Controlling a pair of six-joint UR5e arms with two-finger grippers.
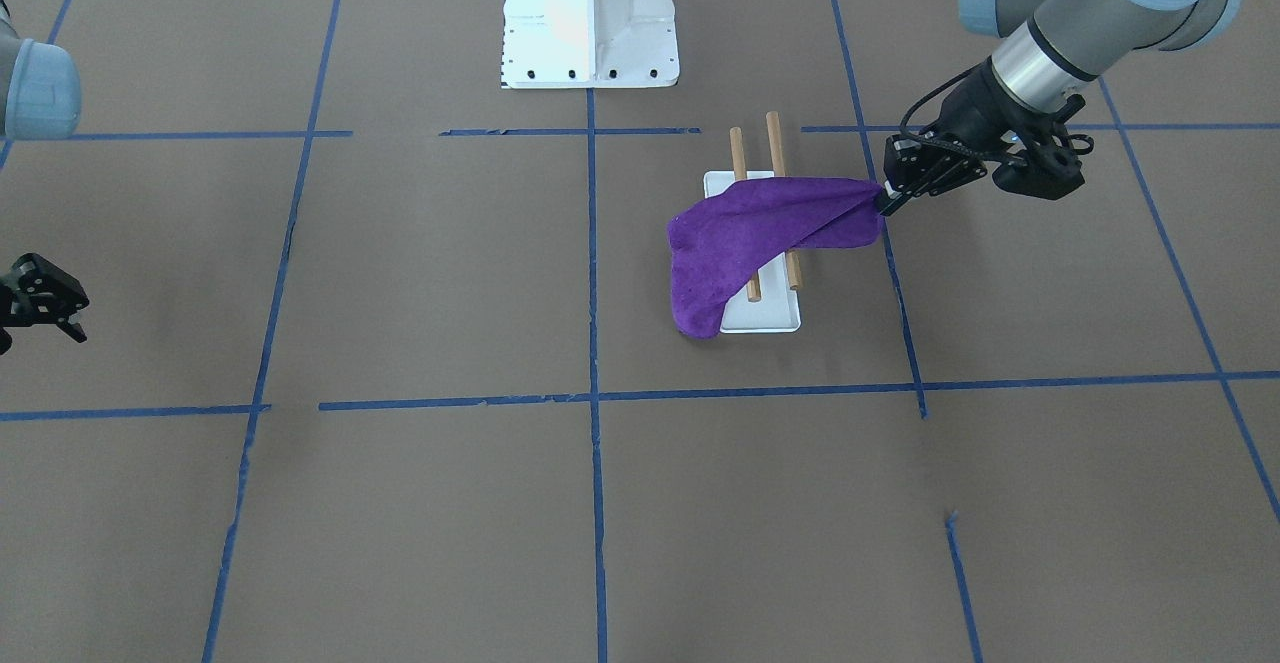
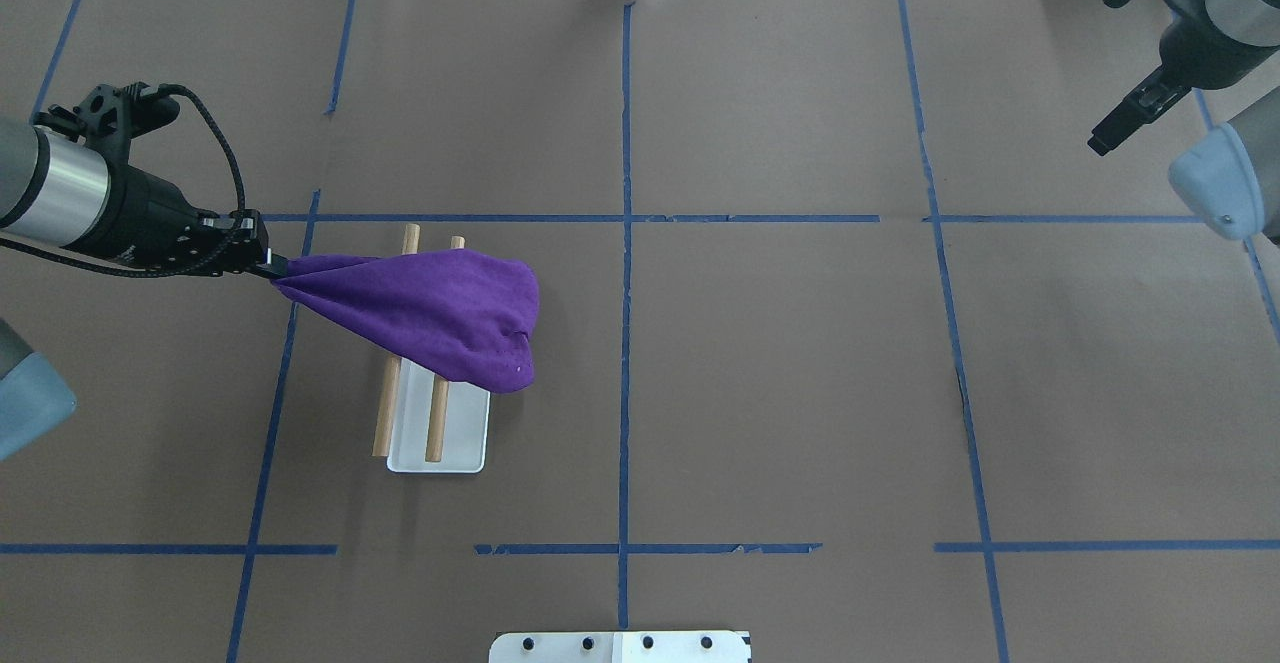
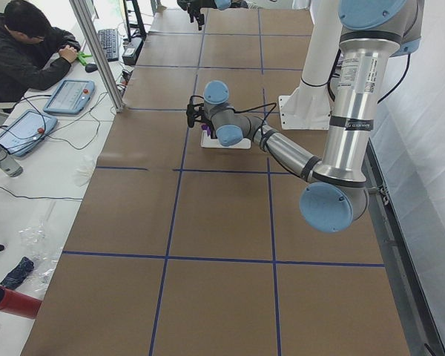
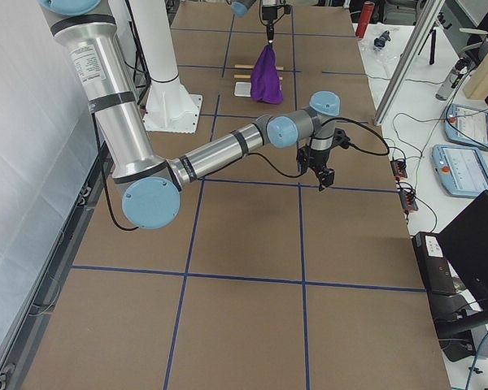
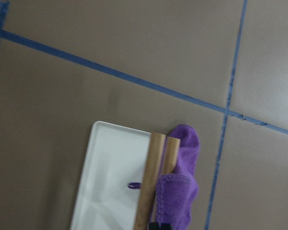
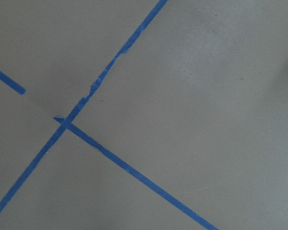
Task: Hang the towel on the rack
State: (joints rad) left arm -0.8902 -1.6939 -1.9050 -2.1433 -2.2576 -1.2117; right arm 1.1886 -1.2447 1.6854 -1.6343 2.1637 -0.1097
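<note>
Left gripper: the left gripper (image 2: pixel 272 266) is pinched tight on one corner of the towel (image 2: pixel 430 308) and holds it off the table, jaws closed on a small bunch of cloth.
Towel: deep purple. It fans out from the pinched corner and crosses over both dowels (image 2: pixel 437 423) in the overhead view. Its loose end hangs on the side away from the left arm, toward the table's middle.
Towel, from across the table: its low end (image 1: pixel 700 313) drops just beside the rack's white base (image 1: pixel 770 321) — I cannot tell if it touches the table.
Contact: whether the cloth rests on the dowels or only hangs past them, I cannot tell.
Rack: the rack (image 2: pixel 440 443) stands on the robot's left half of the table, with both dowels lying parallel above the flat base.
Left wrist view: the white base (image 5: pixel 110 172), the two dowels (image 5: pixel 153 182) side by side, and the purple cloth (image 5: pixel 182 191) right against them.
Right gripper: the right gripper (image 2: pixel 1110 133) hangs well apart from the rack, over bare brown paper and blue tape lines (image 6: pixel 110 72) — it carries nothing, and its jaws are wide open.
</note>
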